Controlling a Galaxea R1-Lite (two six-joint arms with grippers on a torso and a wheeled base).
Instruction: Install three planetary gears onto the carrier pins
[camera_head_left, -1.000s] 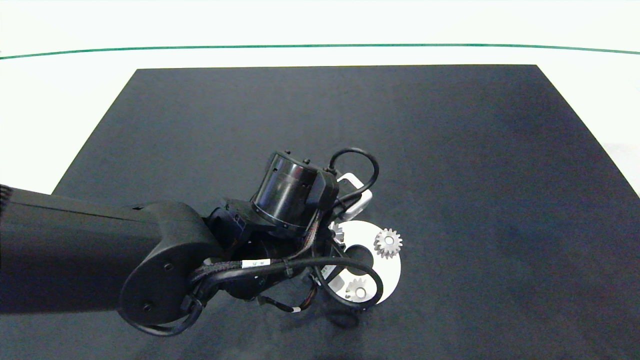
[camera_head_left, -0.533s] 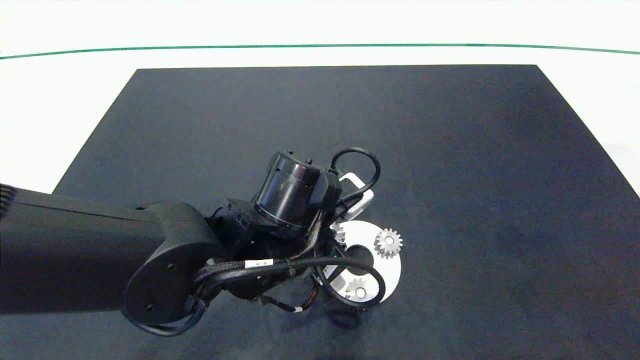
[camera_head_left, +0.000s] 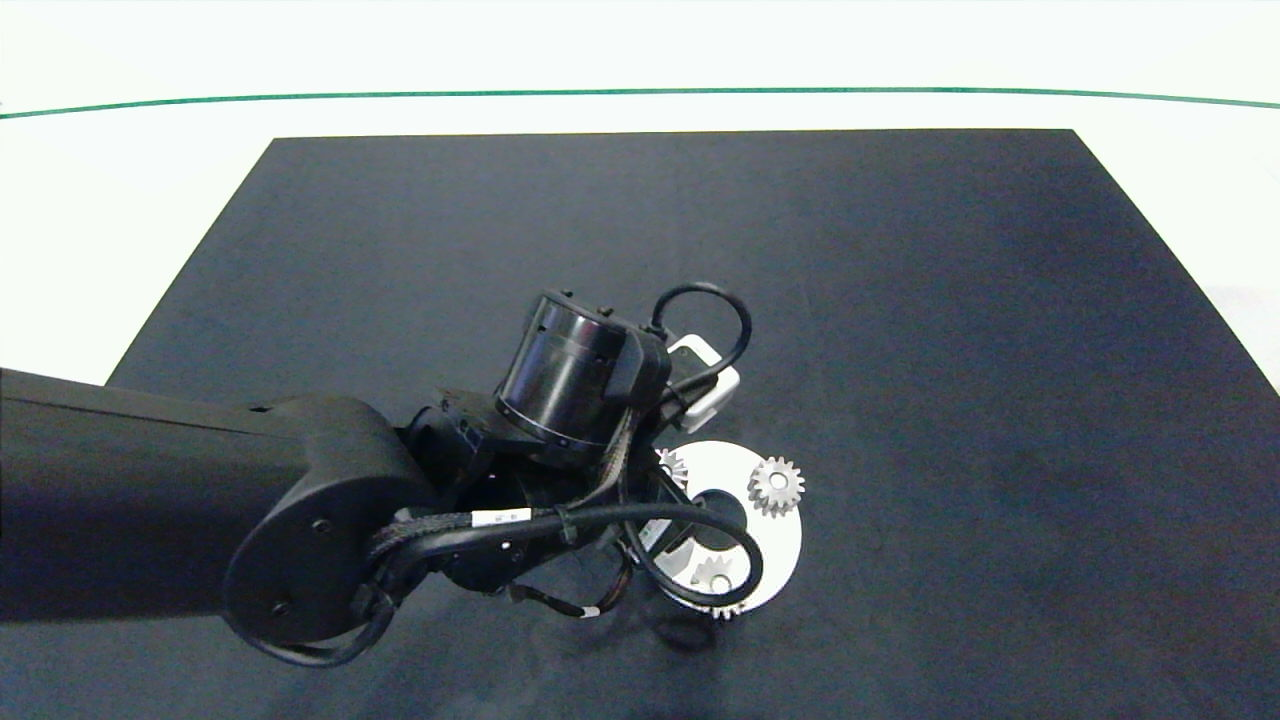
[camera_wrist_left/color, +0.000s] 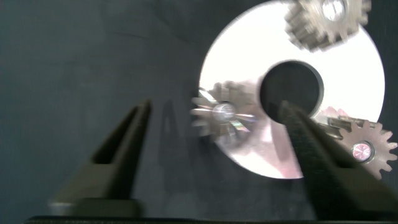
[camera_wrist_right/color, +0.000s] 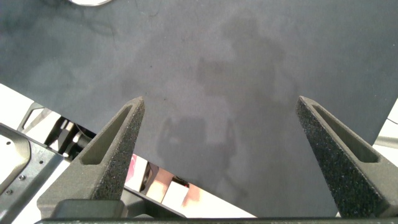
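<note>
Gears are all three on the white disc (camera_head_left: 775, 545), which lies near the front edge of the dark mat (camera_head_left: 900, 300), a little right of its middle. Going from left to right: the left arm (camera_head_left: 200, 520) reaches in over the mat, and the left gripper (camera_wrist_left/color: 217, 134) hangs above the disc with its fingers spread apart and nothing between them. Just below it sits the left gear (camera_wrist_left/color: 219, 115), at the disc's left rim; its pin shows through the centre hole. The front gear (camera_head_left: 715, 578) is partly under a cable (camera_head_left: 700, 520), and the right gear (camera_head_left: 776, 486) is in clear view. Each is small, silver-grey, with short teeth. The right gripper (camera_wrist_right/color: 217, 149) is parked off the disc over the mat edge, open and empty.

I judge the risk is this: a finger (camera_wrist_left/color: 311, 149) passes close over the disc, so on lifting it can catch a gear and pull it off the pin.
</note>
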